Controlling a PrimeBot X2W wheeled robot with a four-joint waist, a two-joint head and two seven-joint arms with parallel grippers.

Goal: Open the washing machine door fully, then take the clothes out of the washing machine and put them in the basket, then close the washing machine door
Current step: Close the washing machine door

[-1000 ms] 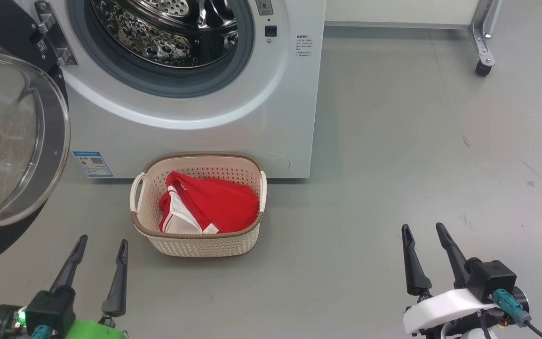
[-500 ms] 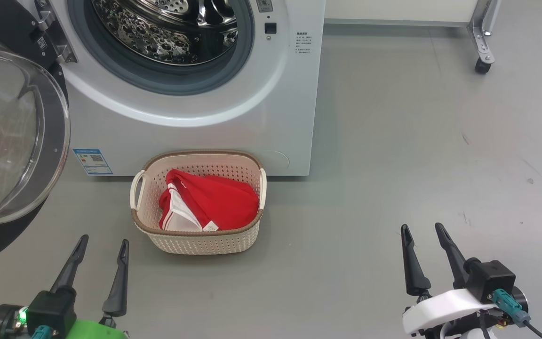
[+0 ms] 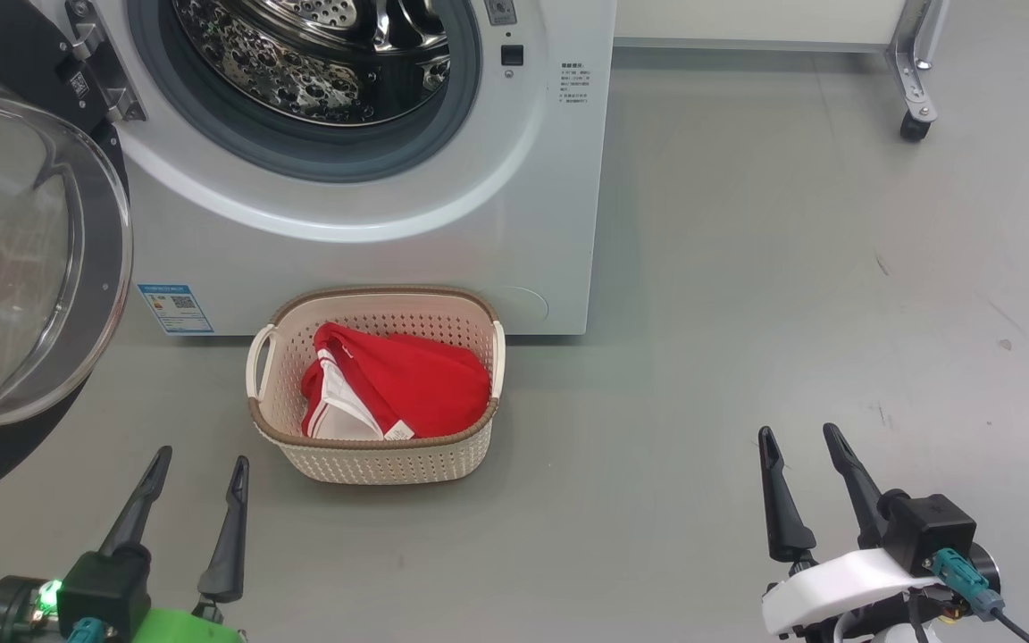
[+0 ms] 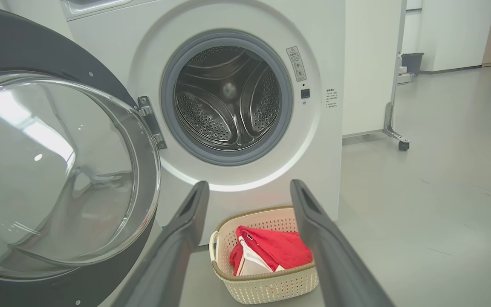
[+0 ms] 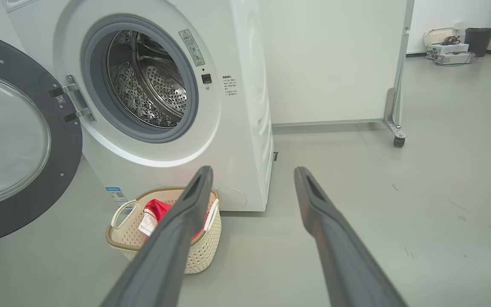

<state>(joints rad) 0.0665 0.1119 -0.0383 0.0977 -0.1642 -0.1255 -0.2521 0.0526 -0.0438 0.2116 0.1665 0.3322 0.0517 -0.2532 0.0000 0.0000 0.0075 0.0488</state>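
Clothes (image 3: 407, 393) lay bundled red in the basket (image 3: 389, 464), on the floor just before the washing machine (image 3: 372, 259). The washing machine door (image 3: 23, 259) stood swung wide. The left gripper (image 3: 202, 456) hovered near the basket's left, jaws spread, holding nothing. The right gripper (image 3: 797, 431) was well apart to its right, jaws equally wide and bare.

Open door (image 3: 23, 250) juts along the frame's left edge; basket (image 3: 389, 464) sits lower centre before the machine (image 3: 514, 223); floor (image 3: 791, 268) at right lies free.
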